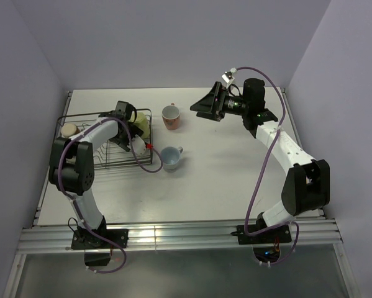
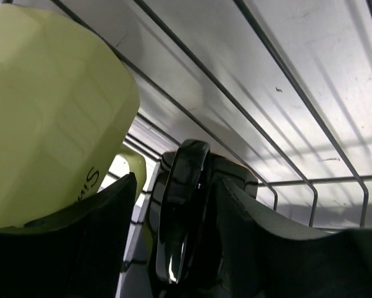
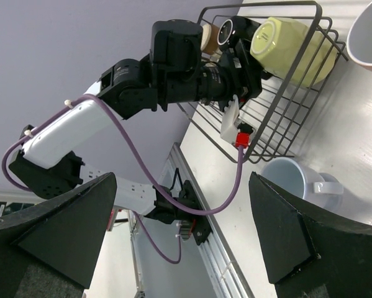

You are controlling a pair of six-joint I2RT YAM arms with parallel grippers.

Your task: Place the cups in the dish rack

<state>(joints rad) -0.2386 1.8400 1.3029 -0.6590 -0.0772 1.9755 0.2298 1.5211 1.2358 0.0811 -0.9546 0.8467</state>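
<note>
The dark wire dish rack (image 1: pixel 111 158) stands at the left. A pale yellow mug (image 1: pixel 142 125) lies in its far right corner and fills the upper left of the left wrist view (image 2: pixel 49 112). My left gripper (image 1: pixel 125 113) is inside the rack. Its jaws (image 2: pixel 179 180) stand around the handle of the black cup (image 2: pixel 181 205), with a gap on the left side. The pink patterned cup (image 1: pixel 171 116) and the light blue mug (image 1: pixel 171 158) stand on the table right of the rack. My right gripper (image 1: pixel 204 105) is wide open and empty in the air, right of the pink cup.
A tan round cup (image 1: pixel 69 130) sits at the rack's left end. The right wrist view shows the rack (image 3: pixel 279 118), the yellow mug (image 3: pixel 285 40), the blue mug (image 3: pixel 291 177) and the left arm's purple cable (image 3: pixel 192 205). Walls close in the table on three sides.
</note>
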